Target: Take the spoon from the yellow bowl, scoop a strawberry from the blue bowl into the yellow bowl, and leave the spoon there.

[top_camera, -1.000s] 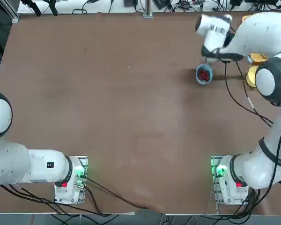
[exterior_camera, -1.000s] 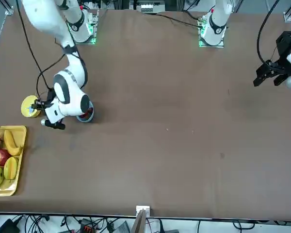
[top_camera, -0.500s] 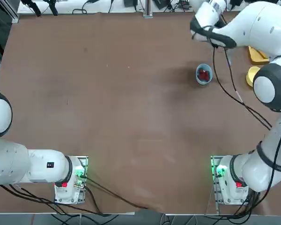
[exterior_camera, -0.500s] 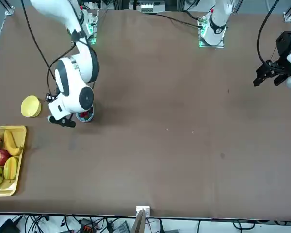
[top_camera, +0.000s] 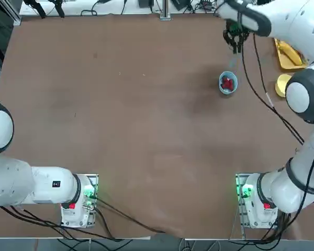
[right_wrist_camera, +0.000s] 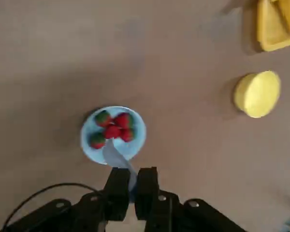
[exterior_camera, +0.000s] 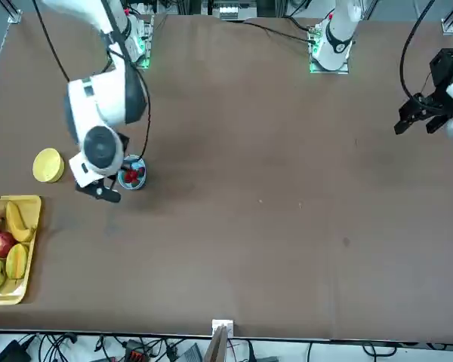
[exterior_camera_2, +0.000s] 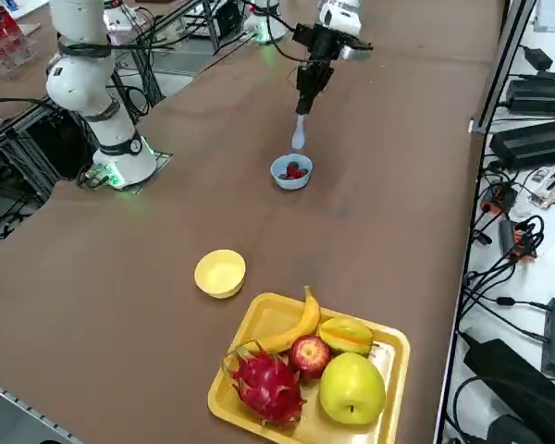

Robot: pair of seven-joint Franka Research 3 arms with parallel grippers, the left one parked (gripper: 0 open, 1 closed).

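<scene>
Right gripper point(right_wrist_camera: 130, 186) is hanging above the blue bowl point(right_wrist_camera: 113, 135) at lower centre of the wrist view, fingers point(right_wrist_camera: 118, 186) pinching the spoon point(right_wrist_camera: 117, 157) by its handle, scoop end pointing down. The spoon appears light, stiff, slick plastic; the handle hold suits it. Yellow bowl point(right_wrist_camera: 257, 94) is sitting at right.

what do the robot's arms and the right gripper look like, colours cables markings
Glossy white rounded arm links with grey joint caps. The right arm trails a thin black cable; its base glows green with a red patch. The right gripper is black with two short squared fingers.
</scene>
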